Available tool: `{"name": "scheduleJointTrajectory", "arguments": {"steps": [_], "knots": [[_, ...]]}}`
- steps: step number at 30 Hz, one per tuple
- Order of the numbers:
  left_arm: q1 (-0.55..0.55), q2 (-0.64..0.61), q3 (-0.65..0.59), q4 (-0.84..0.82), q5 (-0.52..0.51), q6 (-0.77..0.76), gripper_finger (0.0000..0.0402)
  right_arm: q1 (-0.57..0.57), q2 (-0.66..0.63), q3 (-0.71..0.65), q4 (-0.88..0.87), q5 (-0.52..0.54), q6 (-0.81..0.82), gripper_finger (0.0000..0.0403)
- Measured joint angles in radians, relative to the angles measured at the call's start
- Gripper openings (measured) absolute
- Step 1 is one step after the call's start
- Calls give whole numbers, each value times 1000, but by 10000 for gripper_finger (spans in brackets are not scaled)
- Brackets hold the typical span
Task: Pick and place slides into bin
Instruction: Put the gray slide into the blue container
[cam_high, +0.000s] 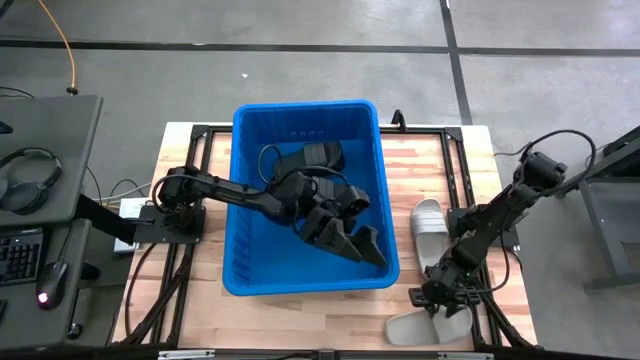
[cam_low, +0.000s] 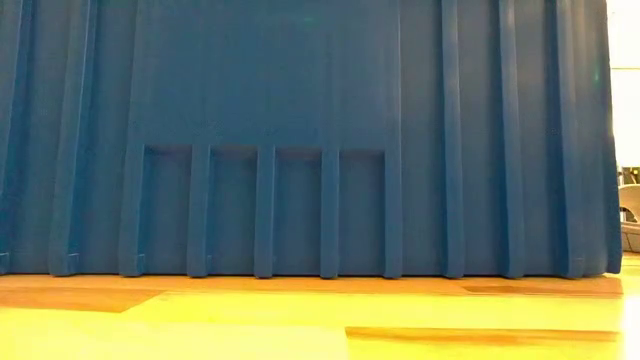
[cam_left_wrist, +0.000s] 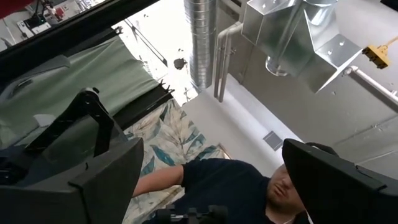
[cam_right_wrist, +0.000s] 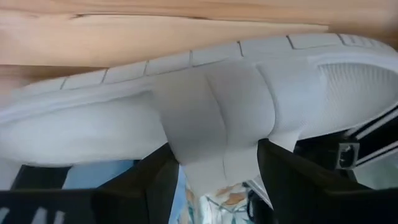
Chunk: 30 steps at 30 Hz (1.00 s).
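In the high view we see the bin (cam_high: 305, 120) at the centre of the counter (cam_high: 440, 155), with several black slides (cam_high: 310, 155) already lying inside it. The left arm reaches over the bin's left wall, and the left tool (cam_high: 345, 200) hangs above that dark pile; it is spread open. To the right of the bin one light grey slide (cam_high: 427, 220) lies on the wood, and a second light grey slide (cam_high: 415, 325) sits at the lower right of the frame, where the right tool (cam_high: 440, 300) is down on it. In the low view the bin's ribbed blue wall (cam_low: 300, 130) fills almost the whole frame above a strip of counter. The left wrist view points upward at ceiling ducts, with a person in a dark top in the lower middle. In the right wrist view the right tool's fingers (cam_right_wrist: 155, 180) are still part open around the strap of the light grey slide (cam_right_wrist: 211, 118). We judge the task well along: the black slides are binned, and two grey ones remain outside.
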Motion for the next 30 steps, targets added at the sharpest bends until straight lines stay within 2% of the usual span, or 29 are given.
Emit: {"name": "scheduleJointTrajectory", "arguments": {"steps": [4,9,20,26,30], "knots": [[0,0,0,0,0,15,372,22,16,5,-45,-21,-3,196],[0,0,0,0,0,19,372,40,48,6,-32,-57,-28,161],[0,0,0,0,-17,37,372,38,64,2,-23,-102,-120,13],[0,0,0,0,-15,-4,372,40,61,4,7,-90,-148,3],[0,0,0,22,3,-48,372,43,60,43,-33,-91,-238,2]]}}
